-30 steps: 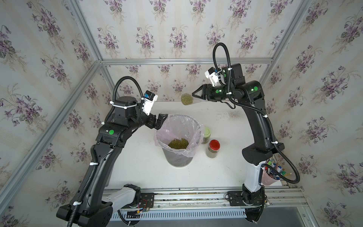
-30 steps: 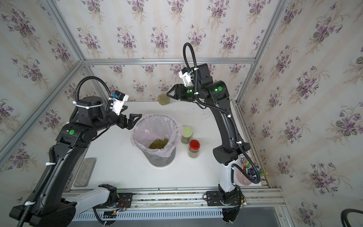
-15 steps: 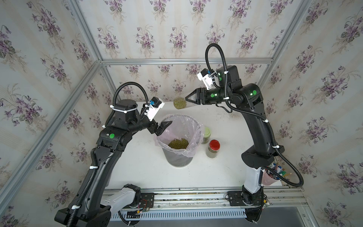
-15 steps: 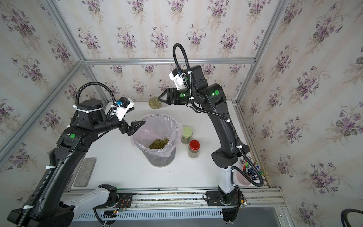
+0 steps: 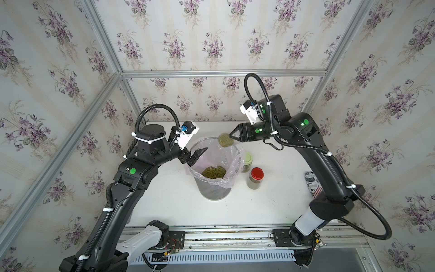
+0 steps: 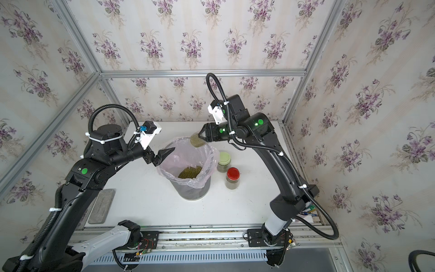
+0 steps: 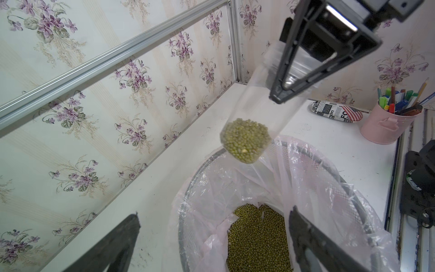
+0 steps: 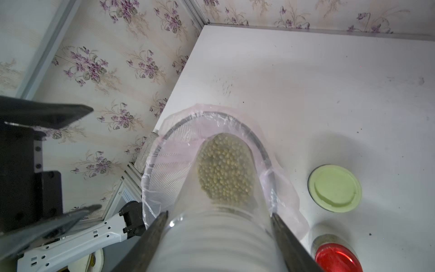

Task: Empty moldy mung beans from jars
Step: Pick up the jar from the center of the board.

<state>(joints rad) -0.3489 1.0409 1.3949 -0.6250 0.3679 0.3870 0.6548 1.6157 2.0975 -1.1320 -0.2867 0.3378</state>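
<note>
Right gripper (image 5: 230,138) is clamped on a small clear cylindrical jar (image 5: 224,140), with its fingers (image 8: 153,235) on either side of the jar's ribbed white end. That jar hangs tilted in the air above the far rim of the bin, and its tiny yellow-green mung beans (image 7: 246,141) are gathered at the end away from the gripper. Left gripper (image 5: 197,157) stands wide apart and holds nothing, just beside the bin's rim on the left arm's side.

Under both lies the white desk (image 5: 270,212). Near its middle stands a tall grey mesh bin (image 5: 213,194) lined with a pinkish plastic bag (image 5: 236,155), and at the bottom of the bag sits a heap of olive-green beans (image 5: 214,172). A black-and-white printed can (image 5: 310,180) lies near the right arm, partly hidden behind it. Just beside the bin, on the right arm's side, two more small clear jars stand upright with lids on. The pale-green-lidded jar (image 5: 247,161) is close against the bag and the red-lidded jar (image 5: 255,179) is nearer the desk's front. Both show greenish contents.
</note>
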